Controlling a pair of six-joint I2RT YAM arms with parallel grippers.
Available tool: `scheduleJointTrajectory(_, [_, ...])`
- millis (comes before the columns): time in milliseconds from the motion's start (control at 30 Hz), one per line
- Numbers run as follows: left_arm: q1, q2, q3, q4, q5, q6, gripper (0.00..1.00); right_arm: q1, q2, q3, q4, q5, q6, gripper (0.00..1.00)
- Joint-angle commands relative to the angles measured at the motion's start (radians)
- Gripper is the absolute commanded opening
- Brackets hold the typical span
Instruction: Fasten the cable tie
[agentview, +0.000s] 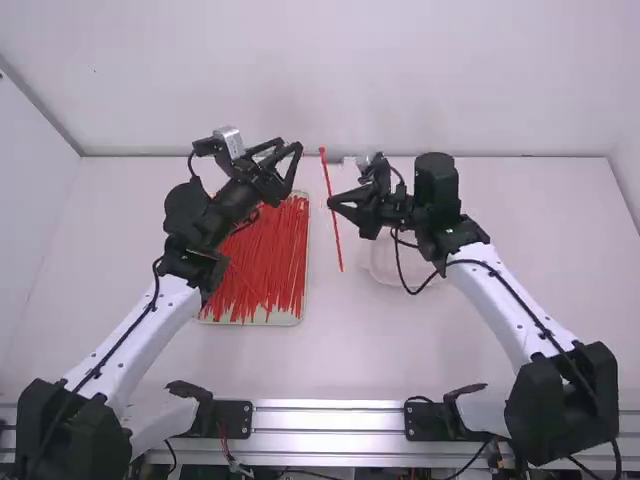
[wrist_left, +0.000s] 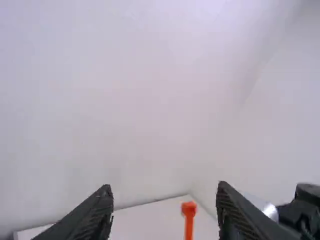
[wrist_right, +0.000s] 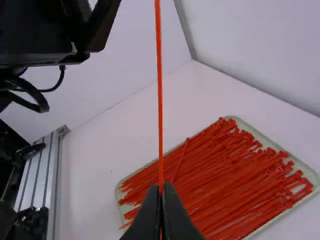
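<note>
At left, tray (agentview: 290, 321) heaped with red cable ties (agentview: 262, 265); left gripper (agentview: 296, 166) raised at its far end, jaws wide apart. Right of centre, single red cable tie (agentview: 327, 180) clamped upright in right gripper (agentview: 333, 203), beside clear container (agentview: 382, 272), contents indiscernible.

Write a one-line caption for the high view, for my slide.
Right tool grips one red cable tie beside a tray of ties; the open left tool hovers over the tray.
</note>
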Motion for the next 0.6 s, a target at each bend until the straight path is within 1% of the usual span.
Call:
scheduleJointTrajectory(0, [0.053,-0.017,0.036,0.002,0.144,0.034,0.63,-0.048,-0.006,0.032,-0.001,-0.134,-0.038,0.0])
scheduleJointTrajectory(33, [0.066,-0.017,0.044,-0.002,0.173,0.045,0.63,-0.061,-0.006,0.032,0.0,-0.152,-0.038,0.0])
scheduleJointTrajectory(67, [0.088,-0.017,0.06,-0.011,0.228,0.061,0.69,-0.08,-0.006,0.032,0.001,-0.178,-0.038,0.0])
scheduleJointTrajectory(100, [0.1,-0.017,0.072,-0.023,0.267,0.076,0.71,-0.09,-0.006,0.032,0.002,-0.193,-0.045,0.0])
scheduleJointTrajectory(167, [0.119,-0.01,0.105,-0.037,0.384,0.134,0.79,-0.114,-0.006,0.032,0.0,-0.24,-0.091,0.0])
scheduleJointTrajectory(267, [0.12,0.008,0.134,-0.038,0.486,0.18,0.84,-0.125,-0.006,0.032,0.005,-0.258,-0.111,0.0])
scheduleJointTrajectory(300, [0.12,0.018,0.154,-0.037,0.554,0.208,0.86,-0.123,-0.006,0.032,0.018,-0.264,-0.116,0.0])
scheduleJointTrajectory(400, [0.12,0.029,0.185,-0.055,0.628,0.252,0.91,-0.122,-0.006,0.032,0.046,-0.265,-0.116,0.0])
scheduleJointTrajectory(533, [0.12,0.051,0.245,-0.177,0.638,0.328,0.94,-0.122,-0.006,0.032,0.079,-0.267,-0.111,0.0])
scheduleJointTrajectory(567, [0.12,0.068,0.289,-0.27,0.669,0.407,0.97,-0.122,-0.006,0.032,0.09,-0.267,-0.113,0.0])
